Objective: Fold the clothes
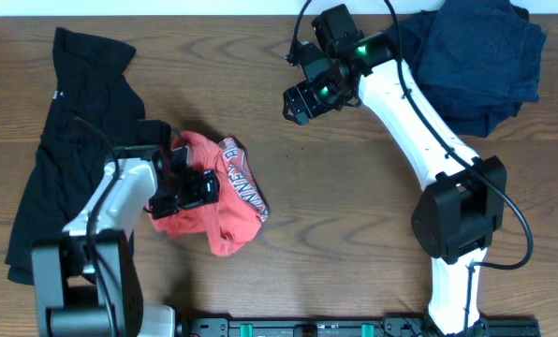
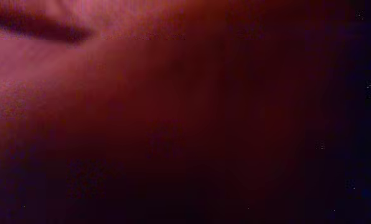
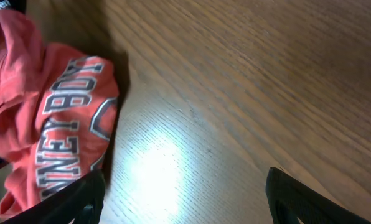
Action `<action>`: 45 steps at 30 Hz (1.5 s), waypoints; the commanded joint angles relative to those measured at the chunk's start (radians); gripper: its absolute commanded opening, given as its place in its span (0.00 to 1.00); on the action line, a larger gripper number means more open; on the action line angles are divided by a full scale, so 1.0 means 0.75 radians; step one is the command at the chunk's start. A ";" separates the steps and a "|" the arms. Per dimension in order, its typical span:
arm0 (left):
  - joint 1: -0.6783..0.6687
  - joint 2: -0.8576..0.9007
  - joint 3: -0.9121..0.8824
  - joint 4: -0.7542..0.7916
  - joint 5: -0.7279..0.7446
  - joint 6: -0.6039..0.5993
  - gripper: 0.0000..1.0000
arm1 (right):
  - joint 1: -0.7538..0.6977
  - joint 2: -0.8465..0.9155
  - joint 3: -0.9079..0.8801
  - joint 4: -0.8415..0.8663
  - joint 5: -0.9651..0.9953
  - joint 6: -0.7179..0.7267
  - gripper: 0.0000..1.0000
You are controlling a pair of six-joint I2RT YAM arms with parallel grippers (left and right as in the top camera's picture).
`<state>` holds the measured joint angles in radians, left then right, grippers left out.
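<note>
A crumpled red shirt with grey lettering lies left of the table's middle. It also shows at the left of the right wrist view. My left gripper is pressed into the shirt's left side. Red cloth fills the left wrist view and hides the jaws. My right gripper hangs open and empty above bare wood to the upper right of the shirt, with both fingertips at the bottom of its own view.
A black garment lies spread along the table's left side. A pile of dark blue clothes sits at the back right corner. Bare wood lies between the shirt and the right arm's base.
</note>
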<state>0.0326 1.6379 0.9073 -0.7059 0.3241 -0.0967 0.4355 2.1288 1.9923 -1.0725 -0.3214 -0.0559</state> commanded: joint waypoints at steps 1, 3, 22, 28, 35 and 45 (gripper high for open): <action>-0.036 0.081 -0.006 0.116 0.118 0.013 0.98 | -0.016 -0.040 0.004 -0.001 0.016 -0.018 0.81; -0.065 0.121 -0.005 0.202 0.153 -0.002 0.98 | -0.017 -0.041 0.004 -0.001 0.029 -0.017 0.81; -0.277 0.171 0.330 0.312 0.207 -0.062 0.98 | -0.033 -0.041 0.004 0.019 0.045 0.022 0.82; -0.344 0.220 0.330 0.368 0.207 -0.109 0.98 | -0.100 -0.041 0.004 0.016 0.038 0.060 0.82; -0.395 0.274 0.332 0.516 0.207 -0.189 0.98 | -0.213 -0.041 0.004 0.005 -0.038 0.058 0.82; -0.458 0.275 0.413 0.607 0.208 -0.238 0.98 | -0.269 -0.041 0.004 -0.003 -0.071 0.058 0.84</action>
<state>-0.3103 1.8454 1.1599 -0.2340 0.4656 -0.2623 0.2371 2.1288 1.9923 -1.0763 -0.3416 -0.0257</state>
